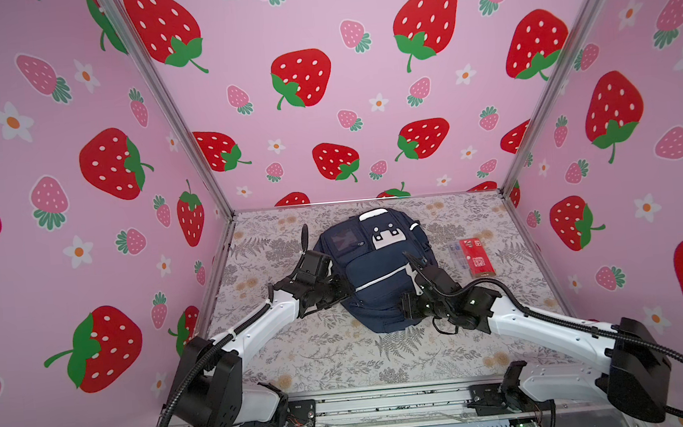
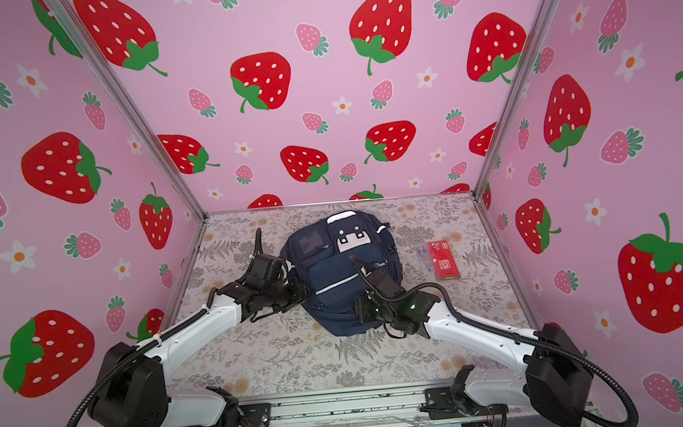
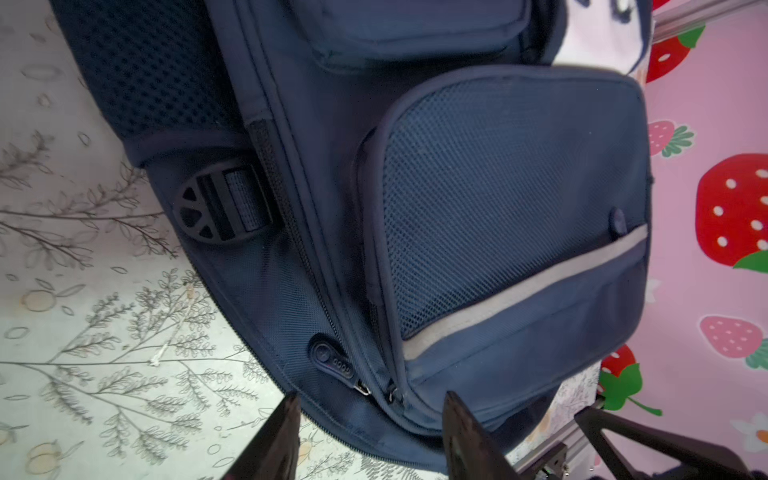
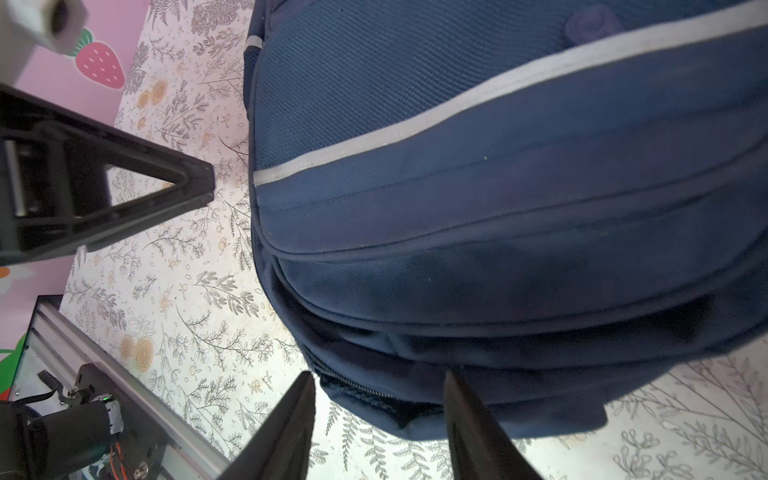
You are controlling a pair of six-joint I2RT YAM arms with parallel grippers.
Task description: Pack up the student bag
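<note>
Student bag (image 1: 374, 278) lies flat mid-table (image 1: 301, 359), front panel up, white patch toward the back wall.

Left gripper (image 3: 370, 395): jaws apart, set over the bag's side seam just beside the zip pulls (image 3: 332, 365). No pinch visible. Likely placed there to take a pull and run the zip open.

Right gripper (image 4: 378, 374): jaws apart, straddling the bag's bottom edge, nothing clamped. Judged purpose: brace or pin the bag so it does not slide when the zip is drawn.

Contents: the zips in view look closed, and the inside cannot be seen. The mesh front pocket (image 3: 498, 199) looks flat, apparently empty.

A red box (image 1: 476, 258) and a clear packet (image 1: 457, 253) lie on the table near the bag's right side, touching each other. Nothing seen packed yet; opening comes first.
</note>
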